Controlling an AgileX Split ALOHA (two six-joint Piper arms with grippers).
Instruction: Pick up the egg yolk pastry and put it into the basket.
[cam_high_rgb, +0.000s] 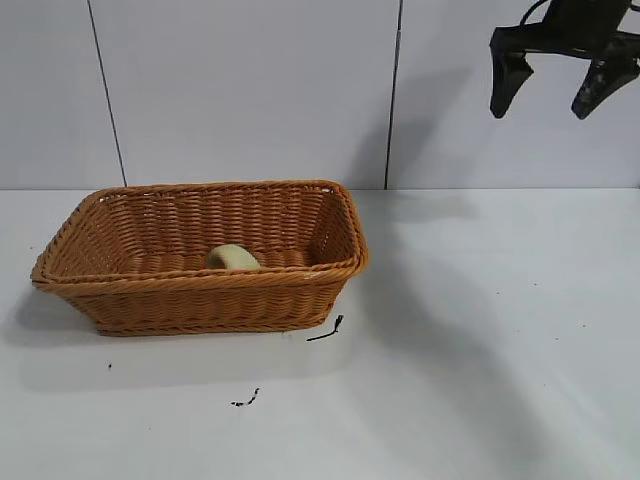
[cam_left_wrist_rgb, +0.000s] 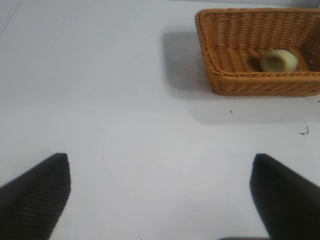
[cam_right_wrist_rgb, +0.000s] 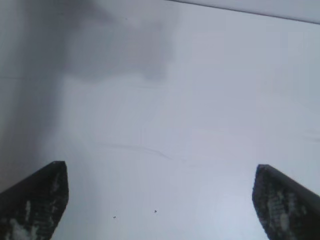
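Note:
The orange-brown woven basket (cam_high_rgb: 200, 300) stands on the white table at the left. The pale yellow-green egg yolk pastry (cam_high_rgb: 232, 258) lies inside it on the basket floor, near the front wall. Both also show in the left wrist view: the basket (cam_left_wrist_rgb: 240, 82) and the pastry (cam_left_wrist_rgb: 278, 60) in it. My right gripper (cam_high_rgb: 553, 88) is open and empty, held high above the table at the upper right, far from the basket. In its own view its fingers (cam_right_wrist_rgb: 35, 202) frame bare table. My left gripper (cam_left_wrist_rgb: 160, 200) is open and empty over bare table, off the exterior view.
Small black scraps lie on the table in front of the basket (cam_high_rgb: 326, 331) and nearer the front edge (cam_high_rgb: 246, 400). A grey panelled wall stands behind the table.

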